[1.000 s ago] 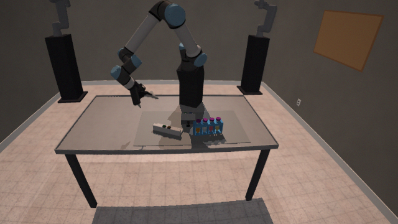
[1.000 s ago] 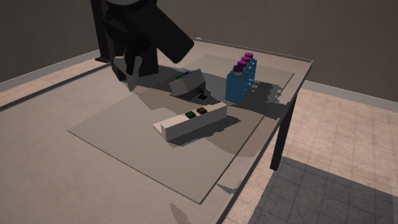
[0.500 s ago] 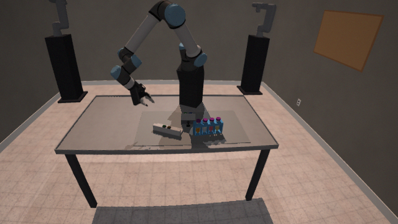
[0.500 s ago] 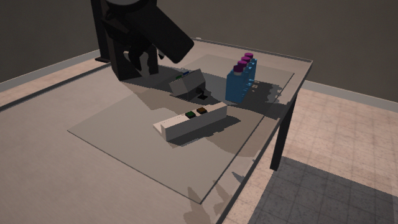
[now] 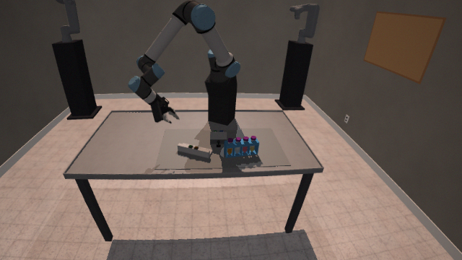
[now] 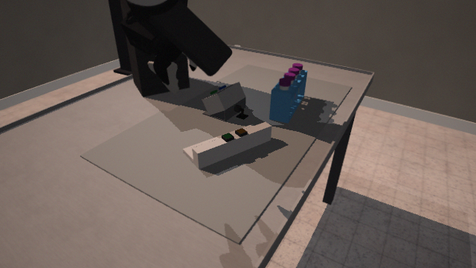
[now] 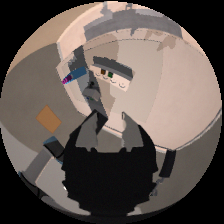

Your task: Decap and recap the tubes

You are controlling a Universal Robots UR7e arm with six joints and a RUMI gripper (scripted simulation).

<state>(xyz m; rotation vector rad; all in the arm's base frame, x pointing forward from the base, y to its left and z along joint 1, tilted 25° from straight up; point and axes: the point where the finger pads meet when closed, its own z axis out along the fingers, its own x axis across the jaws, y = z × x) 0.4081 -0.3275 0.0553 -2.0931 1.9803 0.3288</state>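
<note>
While all four purple caps are seated on their tubes, the tool [image 5: 174,120] [image 6: 172,87] [image 7: 110,112] is held in the air over the counter [image 5: 108,144] [image 6: 74,186] [image 7: 185,100], well apart from the rack. Its fingers are set partly apart, at a narrowish gap, with nothing gripped between them. The wrist is tilted, fingers angled downward. The blue decapping rack [image 5: 226,153] [image 6: 280,106] [image 7: 79,74] is placed upright on the pale sheet [image 5: 173,137] [image 6: 149,167]. From the arm's base, tube 1's cap [image 5: 253,138] [image 6: 297,65] is seen at far left, followed by tube 2's cap [image 5: 246,139] [image 6: 294,71], tube 3's cap [image 5: 238,139] [image 6: 289,76] and tube 4's cap [image 5: 230,140] [image 6: 285,81] at far right. Whether any cap is raised cannot be told at this size. The white cap tray [image 5: 195,151] [image 6: 234,150] [image 7: 117,81] is set apart from the rack, to its right as seen from the base. Its green lamp [image 5: 190,146] [image 6: 227,137] [image 7: 110,75] and amber lamp [image 5: 196,147] [image 6: 241,132] [image 7: 103,72] are both seen dark. The grey key housing [image 5: 218,136] [image 6: 227,102] [image 7: 91,93] is located near both, closer to the base, with the blue CYCLE key [image 6: 222,88] and green READY key [image 6: 213,91] seen edge-on along its sloped side. The rack and housing are partly covered by shadow.
</note>
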